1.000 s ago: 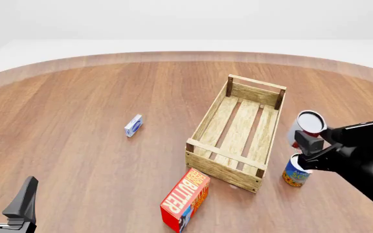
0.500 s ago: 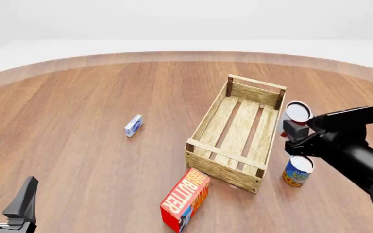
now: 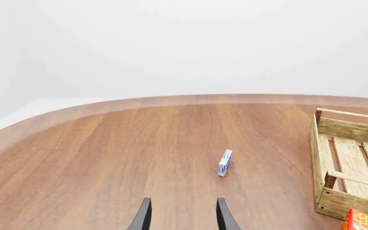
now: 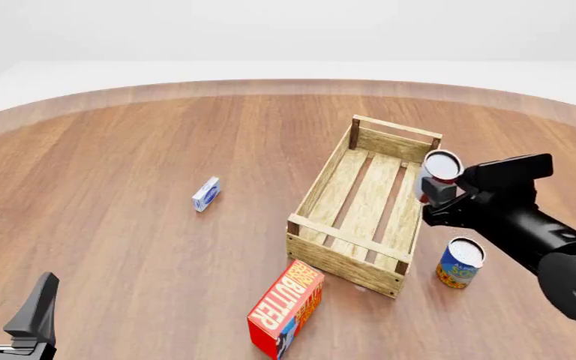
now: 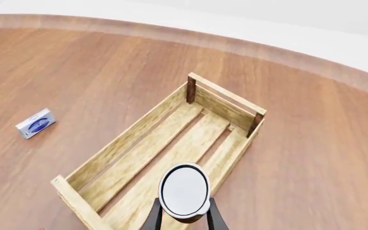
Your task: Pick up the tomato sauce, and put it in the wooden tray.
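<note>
Right gripper [image 4: 436, 193] is clenched on the tomato sauce [image 4: 439, 171], with one finger on each side of the can's body just below the rim. The can is carried in the air, upright or nearly so, over the right-hand wall of the wooden tray [image 4: 323, 185], toward the tray's far half. In the right wrist view the white-grey top [image 5: 184, 189] sits above the tray's slatted floor [image 5: 147, 158].

Left gripper [image 4: 6, 313] rests at the near left corner of the table, fingers spread and holding nothing — it plays no part in this step.

Handling notes:
- The can is judged rigid and fairly light; it will not deform under the fingers.
- The smooth cylindrical wall is likely slippery, so a hold across the middle of the body is the safest one.
- The tray floor has gaps between slats — a can set down astride one could tip.

Other items on the table: a blue-and-yellow can [image 4: 459, 263] just right of the tray, a butter box [image 4: 286, 308] at its near end, and a small blue-and-white box [image 4: 206, 194] well to the left.
</note>
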`<action>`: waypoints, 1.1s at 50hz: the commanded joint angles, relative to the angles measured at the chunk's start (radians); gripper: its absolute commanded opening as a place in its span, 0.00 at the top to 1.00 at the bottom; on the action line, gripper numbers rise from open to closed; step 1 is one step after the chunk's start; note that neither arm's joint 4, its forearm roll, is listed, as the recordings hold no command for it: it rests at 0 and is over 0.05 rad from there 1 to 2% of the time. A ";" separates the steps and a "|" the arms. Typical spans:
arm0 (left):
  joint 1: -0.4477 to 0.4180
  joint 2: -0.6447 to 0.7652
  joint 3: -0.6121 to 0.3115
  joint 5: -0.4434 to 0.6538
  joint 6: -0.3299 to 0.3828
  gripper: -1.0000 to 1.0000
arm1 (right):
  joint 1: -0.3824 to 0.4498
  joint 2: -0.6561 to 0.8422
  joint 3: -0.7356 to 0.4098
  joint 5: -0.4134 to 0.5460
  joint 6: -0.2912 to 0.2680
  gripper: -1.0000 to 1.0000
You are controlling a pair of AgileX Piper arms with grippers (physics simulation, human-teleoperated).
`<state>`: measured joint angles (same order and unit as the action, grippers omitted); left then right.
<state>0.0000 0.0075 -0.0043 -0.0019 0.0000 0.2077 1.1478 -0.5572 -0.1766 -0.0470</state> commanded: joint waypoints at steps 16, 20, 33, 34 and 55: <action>0.000 0.000 0.000 0.000 0.000 0.00 | 0.003 0.160 -0.049 -0.099 0.023 1.00; 0.000 0.000 0.000 0.000 0.000 0.00 | 0.006 0.192 -0.058 -0.116 0.024 1.00; 0.000 0.000 0.000 0.000 0.000 0.00 | 0.014 0.275 -0.087 -0.161 0.027 1.00; 0.000 0.000 0.000 0.000 0.000 0.00 | 0.014 0.276 -0.087 -0.161 0.027 1.00; 0.000 0.000 0.000 0.000 0.000 0.00 | 0.021 0.395 -0.132 -0.218 0.037 1.00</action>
<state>0.0000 0.0075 -0.0043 -0.0019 0.0000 0.2244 1.4927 -0.6668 -0.3676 -0.0321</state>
